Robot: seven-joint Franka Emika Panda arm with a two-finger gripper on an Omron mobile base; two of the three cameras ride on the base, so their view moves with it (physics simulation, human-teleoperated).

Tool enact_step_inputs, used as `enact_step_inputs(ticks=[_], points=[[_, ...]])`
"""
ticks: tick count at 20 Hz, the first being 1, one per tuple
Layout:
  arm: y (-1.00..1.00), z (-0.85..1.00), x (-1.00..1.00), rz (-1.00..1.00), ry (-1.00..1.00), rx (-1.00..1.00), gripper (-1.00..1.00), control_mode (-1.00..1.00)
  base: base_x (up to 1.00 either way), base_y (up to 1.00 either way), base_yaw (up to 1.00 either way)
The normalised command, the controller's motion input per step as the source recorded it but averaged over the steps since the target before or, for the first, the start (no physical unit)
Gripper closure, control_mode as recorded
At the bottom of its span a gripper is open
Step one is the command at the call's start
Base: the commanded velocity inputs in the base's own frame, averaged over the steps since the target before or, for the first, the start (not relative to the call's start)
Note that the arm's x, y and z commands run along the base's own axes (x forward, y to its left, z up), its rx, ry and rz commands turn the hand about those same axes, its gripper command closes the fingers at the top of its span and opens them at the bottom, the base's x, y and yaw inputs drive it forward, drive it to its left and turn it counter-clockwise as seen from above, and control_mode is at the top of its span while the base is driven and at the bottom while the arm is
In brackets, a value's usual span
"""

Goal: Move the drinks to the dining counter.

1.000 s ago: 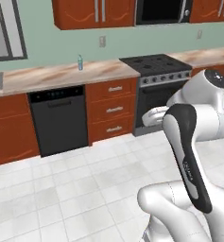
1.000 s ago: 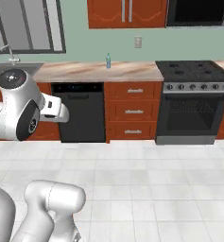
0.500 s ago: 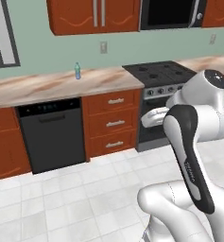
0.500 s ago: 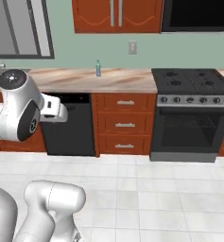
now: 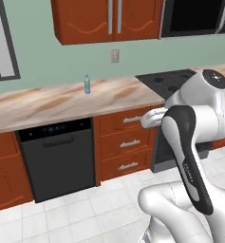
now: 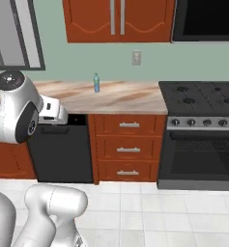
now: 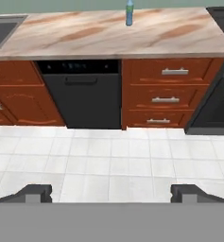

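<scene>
Everything in both base views has grown bigger compared to a second ago, so that's the base driving closer to the cabinets, not the stuff itself moving. Small blue plastic bottle with a green band [image 5: 87, 85] stands upright on the beige-brown veined marble worktop [image 5: 47, 104], near its back edge by the pale green wall, roughly above the seam between the black dishwasher [image 5: 57, 159] and the reddish-brown wood drawer stack with silver handles [image 5: 126, 143]. From the right base view the same bottle [image 6: 96, 83] sits left of the black gas stove [image 6: 200, 94], well apart from it, with a white wall outlet [image 6: 136, 58] up on the wall a bit to its right. Hand view looks down at the tiled floor and cabinet fronts, with the bottle [image 7: 129, 12] at the top edge and a sink [image 7: 4, 29] cut into the worktop's far left corner. Two-finger gripper [image 7: 111, 193] has its dark tips spread wide apart at the bottom of that view, nothing between them, well away from the bottle. White arm [image 5: 190, 142] is folded up close to the base.
</scene>
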Motion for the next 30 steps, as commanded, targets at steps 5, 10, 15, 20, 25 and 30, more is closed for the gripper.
enact_step_inputs(ticks=[5, 10, 15, 20, 25, 30], points=[[0.0, 0.0, 0.0, 0.0, 0.0, 0.0, -1.0, 1.0, 1.0, 0.22, 0.0], [0.0, 0.0, 0.0, 0.0, 0.0, 0.0, -1.0, 1.0, 1.0, 0.02, 0.0], [0.0, 0.0, 0.0, 0.0, 0.0, 0.0, -1.0, 1.0, 1.0, 0.0, 0.0], [0.0, 0.0, 0.0, 0.0, 0.0, 0.0, -1.0, 1.0, 0.9, 0.0, 0.0], [0.0, 0.0, 0.0, 0.0, 0.0, 0.0, -1.0, 1.0, 0.39, -0.05, 0.01], [0.0, 0.0, 0.0, 0.0, 0.0, 0.0, -1.0, 1.0, 0.01, -0.16, 0.07]])
